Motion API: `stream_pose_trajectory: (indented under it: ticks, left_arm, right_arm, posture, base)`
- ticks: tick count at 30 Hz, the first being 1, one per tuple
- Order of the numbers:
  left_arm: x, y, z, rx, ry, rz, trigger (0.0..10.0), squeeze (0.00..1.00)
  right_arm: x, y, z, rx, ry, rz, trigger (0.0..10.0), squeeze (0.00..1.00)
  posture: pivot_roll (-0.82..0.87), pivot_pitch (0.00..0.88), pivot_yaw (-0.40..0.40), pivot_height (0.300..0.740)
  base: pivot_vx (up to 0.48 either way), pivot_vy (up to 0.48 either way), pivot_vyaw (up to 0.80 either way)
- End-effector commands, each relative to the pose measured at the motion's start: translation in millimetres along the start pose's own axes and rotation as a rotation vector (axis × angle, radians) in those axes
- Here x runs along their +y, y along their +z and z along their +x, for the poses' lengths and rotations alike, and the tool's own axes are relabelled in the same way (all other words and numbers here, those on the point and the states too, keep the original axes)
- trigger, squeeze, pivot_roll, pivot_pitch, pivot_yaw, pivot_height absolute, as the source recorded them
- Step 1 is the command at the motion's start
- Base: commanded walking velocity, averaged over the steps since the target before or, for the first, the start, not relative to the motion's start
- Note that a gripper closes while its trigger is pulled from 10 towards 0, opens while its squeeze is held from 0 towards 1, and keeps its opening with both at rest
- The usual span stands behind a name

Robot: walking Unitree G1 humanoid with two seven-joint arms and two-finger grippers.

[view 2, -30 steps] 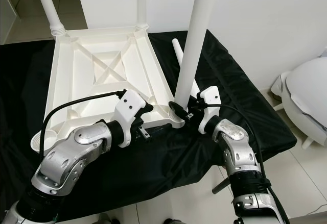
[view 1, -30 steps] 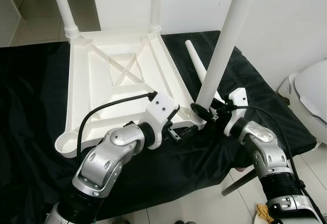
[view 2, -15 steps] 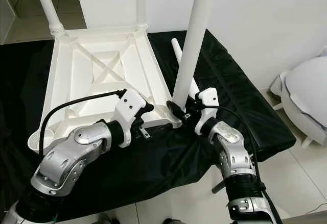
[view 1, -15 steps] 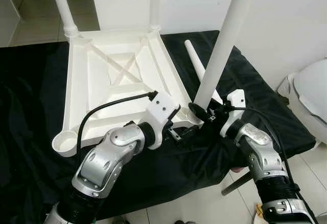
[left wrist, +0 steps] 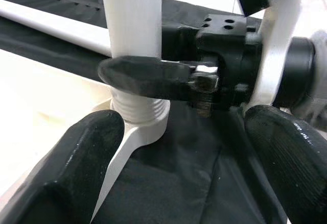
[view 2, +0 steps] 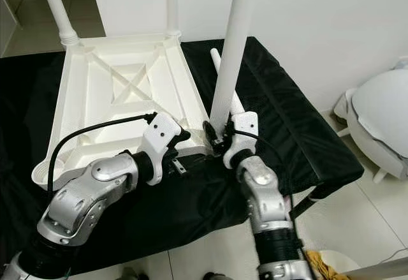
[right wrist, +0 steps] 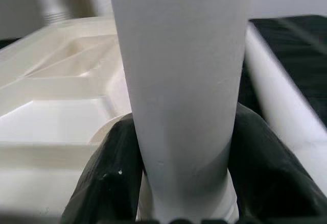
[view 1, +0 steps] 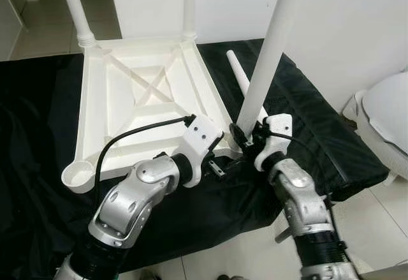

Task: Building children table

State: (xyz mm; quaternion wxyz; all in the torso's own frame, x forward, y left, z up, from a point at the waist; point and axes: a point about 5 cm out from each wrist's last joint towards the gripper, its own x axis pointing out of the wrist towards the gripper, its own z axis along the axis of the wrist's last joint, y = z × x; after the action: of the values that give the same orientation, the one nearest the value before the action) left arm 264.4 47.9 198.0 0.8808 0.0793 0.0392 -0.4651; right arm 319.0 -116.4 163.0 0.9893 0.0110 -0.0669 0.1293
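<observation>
Both silver arms reach forward, bent at the elbow; right gripper (view 1: 242,138) jaws clamped, left gripper (view 1: 224,163) jaws spread apart beside it

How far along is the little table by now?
Two legs stand in the far corners of the upturned tabletop. The right gripper clamps a third leg at its near corner. Left to do: the fourth leg lies on the black cloth, its socket empty.

table legs (view 1: 274,44) — tops cut off
</observation>
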Motion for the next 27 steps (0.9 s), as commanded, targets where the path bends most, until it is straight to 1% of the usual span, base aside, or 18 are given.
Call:
stream_pose_trajectory:
  ticks: [1, 3, 5, 6, 7, 9, 14, 15, 22, 24, 25, 27]
  left_arm:
    - [-2.8, -1, -0.1, 0.004, -0.017, -0.008, 10.0, 0.00]
    - [-2.7, -1, 0.4, 0.004, -0.018, -0.008, 10.0, 0.00]
    - [-2.7, 0, 0.6, 0.004, -0.018, -0.008, 10.0, 0.00]
    - [-2.9, 0, 0.8, 0.003, -0.017, -0.009, 10.0, 0.00]
    - [-2.9, 0, 0.8, 0.003, -0.017, -0.009, 10.0, 0.00]
    - [-2.9, 0, 1.3, 0.000, -0.011, -0.012, 10.0, 0.00]
    - [-2.2, 0, 1.0, -0.001, -0.006, -0.012, 10.0, 0.00]
    - [-1.8, 0, 1.0, -0.001, -0.003, -0.012, 10.0, 0.00]
    - [-2.1, 0, 1.1, -0.004, 0.000, -0.014, 10.0, 0.00]
    - [-2.7, 0, 1.5, -0.005, -0.002, -0.014, 10.0, 0.00]
    - [-2.7, 0, 1.5, -0.005, -0.002, -0.014, 10.0, 0.00]
    - [-3.0, 0, 2.3, -0.006, -0.003, -0.014, 10.0, 0.00]
  right_arm:
    - [-5.9, 6, 0.6, -0.016, -0.119, 0.011, 10.0, 0.00]
    - [-3.7, 5, 1.1, -0.010, -0.178, 0.024, 10.0, 0.00]
    - [-2.3, 5, 0.7, -0.007, -0.197, 0.026, 10.0, 0.00]
    - [5.1, 3, 0.2, 0.003, -0.218, 0.028, 10.0, 0.00]
    - [5.1, 3, 0.2, 0.003, -0.218, 0.028, 10.0, 0.00]
    - [19.6, 2, 0.0, 0.003, -0.200, 0.024, 10.0, 0.00]
    - [16.1, 3, 0.2, 0.008, -0.213, 0.026, 10.0, 0.00]
    - [15.8, 5, 0.5, 0.001, -0.212, 0.029, 10.0, 1.00]
    - [15.2, 7, 1.4, -0.016, -0.192, 0.035, 10.0, 1.00]
    - [12.4, 8, 2.4, -0.017, -0.147, 0.017, 10.0, 1.00]
    - [12.4, 8, 2.4, -0.017, -0.147, 0.017, 10.0, 1.00]
    - [5.4, 9, 3.4, -0.021, -0.100, -0.011, 10.0, 1.00]
  posture:
    - [-0.02, 0.105, 0.001, 0.740]
    - [-0.02, 0.105, -0.001, 0.740]
    - [-0.02, 0.105, -0.001, 0.740]
    - [-0.01, 0.103, -0.006, 0.740]
    - [-0.01, 0.103, -0.006, 0.740]
    - [-0.01, 0.102, -0.011, 0.740]
    - [-0.01, 0.101, -0.015, 0.740]
    - [-0.01, 0.099, -0.017, 0.740]
    - [-0.02, 0.098, -0.019, 0.740]
    - [-0.02, 0.095, -0.020, 0.740]
    - [-0.02, 0.095, -0.020, 0.740]
    - [-0.02, 0.092, -0.022, 0.740]
  base:
    - [0.000, 0.000, 0.00]
    - [0.000, 0.000, 0.00]
    - [0.000, 0.000, 0.00]
    - [0.000, 0.000, 0.00]
    - [0.000, 0.000, 0.00]
    - [0.000, 0.000, 0.00]
    - [0.000, 0.000, 0.00]
    - [0.000, 0.000, 0.00]
    - [0.000, 0.000, 0.00]
    - [0.000, 0.000, 0.00]
    - [0.000, 0.000, 0.00]
    - [0.000, 0.000, 0.00]
